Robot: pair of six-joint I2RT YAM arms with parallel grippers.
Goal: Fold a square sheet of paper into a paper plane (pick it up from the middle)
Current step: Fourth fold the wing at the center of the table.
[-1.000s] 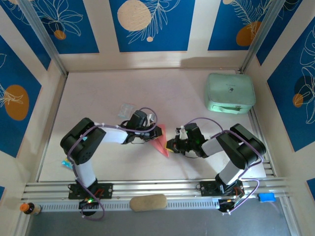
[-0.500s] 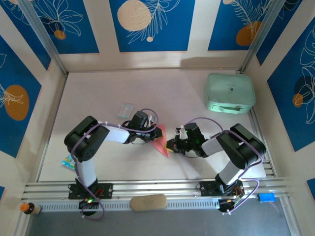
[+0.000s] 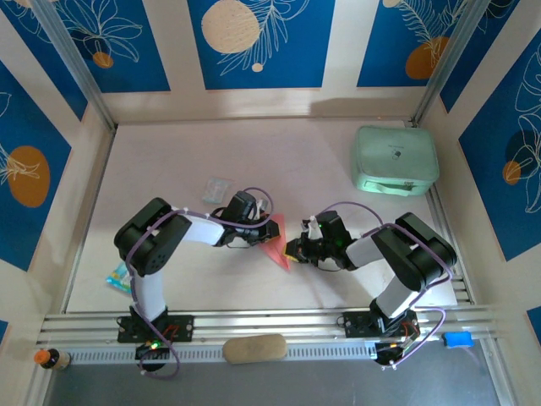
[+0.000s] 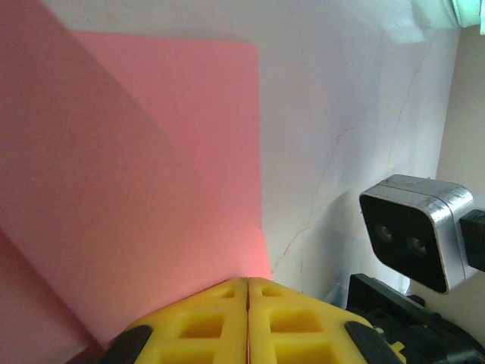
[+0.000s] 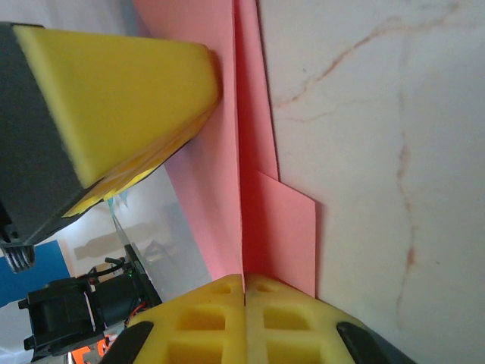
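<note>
The square sheet of paper [image 3: 277, 249] is salmon pink and folded into a slim pointed shape, lying on the table between the two arms. My right gripper [image 3: 292, 250] is shut on its centre crease [image 5: 244, 277]. One flap [image 5: 292, 227] lies flat on the table and the other flap [image 5: 212, 167] stands upright. My left gripper [image 3: 270, 230] is shut, and its yellow fingers [image 5: 129, 98] touch the upright flap's face at their tips. In the left wrist view the pink paper [image 4: 136, 167] spreads out beyond the shut tips [image 4: 248, 280].
A mint-green case [image 3: 395, 159] sits at the back right. A small clear packet [image 3: 218, 188] lies just behind the left arm. A tan oblong pad [image 3: 254, 348] rests on the front rail. The right wrist's camera [image 4: 413, 235] is close on the right.
The left arm's elbow has shifted a little to the right and its gripper has sunk a little. The right arm has stayed still.
</note>
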